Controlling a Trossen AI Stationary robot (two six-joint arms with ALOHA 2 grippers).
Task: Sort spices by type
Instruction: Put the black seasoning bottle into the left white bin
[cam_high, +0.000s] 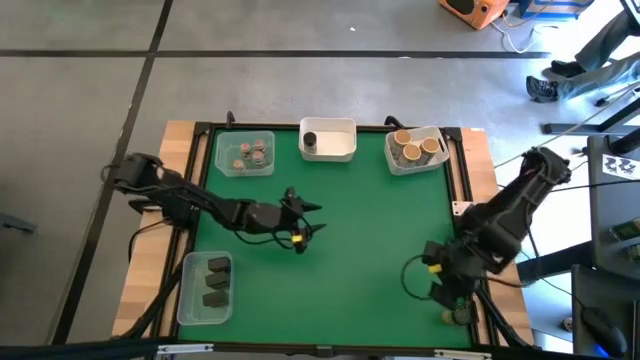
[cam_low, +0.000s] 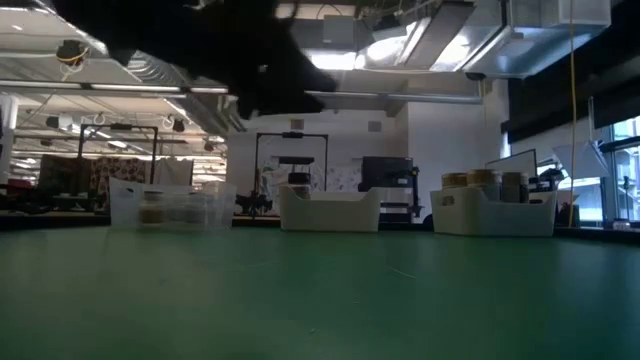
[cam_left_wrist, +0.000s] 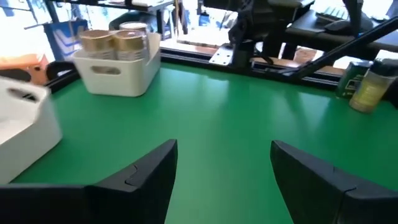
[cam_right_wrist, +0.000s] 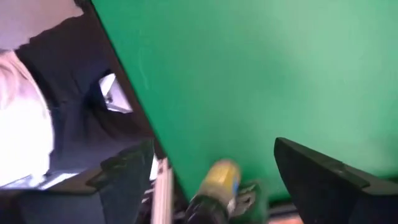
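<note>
3 dark blocks (cam_high: 216, 280) in 1 tub (cam_high: 186, 300); L fingers (cam_left_wrist: 143, 171) open, R fingers (cam_right_wrist: 323, 171) open.

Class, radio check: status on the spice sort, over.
Left tool open, empty, mid-mat. Right tool open, empty, at mat's right edge. Spice jars mostly binned in tubs. Green mat: yellowish jar loose at right edge.

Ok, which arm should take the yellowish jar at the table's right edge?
Right, I'd say. The right gripper is open and sits beside the yellowish jar, which lies ahead between its fingers. The left gripper, also open, is out at mid-mat, well across from it.
</note>
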